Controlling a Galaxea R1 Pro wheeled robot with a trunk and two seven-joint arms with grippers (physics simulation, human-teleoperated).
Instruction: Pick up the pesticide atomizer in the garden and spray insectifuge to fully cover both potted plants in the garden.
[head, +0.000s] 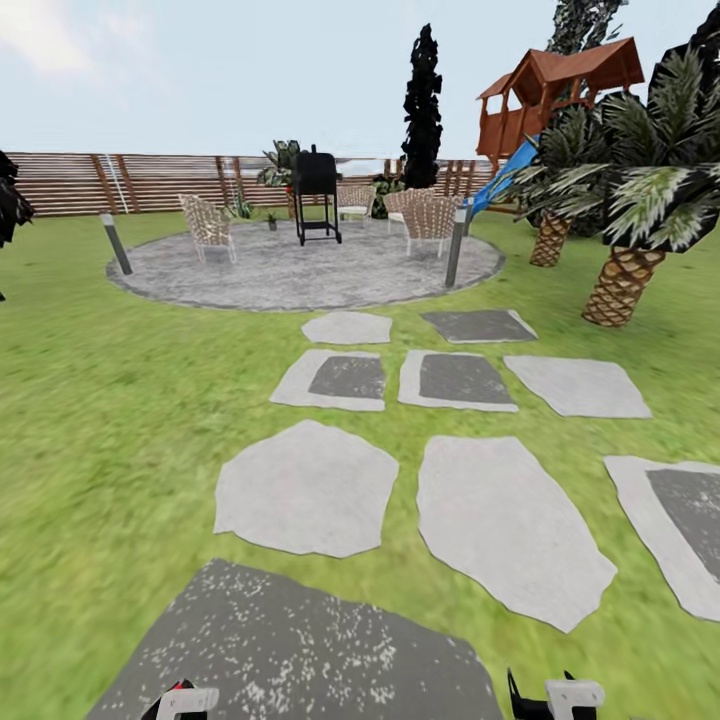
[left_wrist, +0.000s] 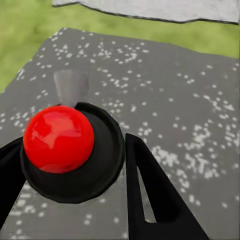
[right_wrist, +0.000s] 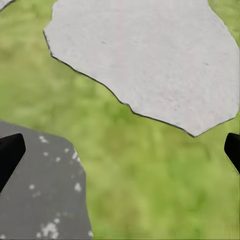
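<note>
The pesticide atomizer is in my left gripper. Far off on the round grey patio (head: 300, 275) of the garden, two small leafy plants (head: 271, 218) (head: 240, 207) stand by the fence; they are too small to tell whether they are the potted plants. My left gripper (head: 185, 700) (left_wrist: 70, 155) is low at the near edge, closed around the atomizer, over a dark speckled stone (left_wrist: 165, 95). The atomizer's red knob on a black disc (left_wrist: 59, 138) shows between its fingers. My right gripper (head: 555, 695) (right_wrist: 122, 150) is wide open over grass, holding nothing.
Grey stepping stones (head: 305, 487) lead across the lawn to the patio, which holds wicker chairs (head: 208, 225), a black grill (head: 316, 195) and grey bollard lamps (head: 456, 245). Palms (head: 625, 270) and a wooden playhouse (head: 560, 95) stand at right. A brown slatted fence (head: 150, 182) closes the back.
</note>
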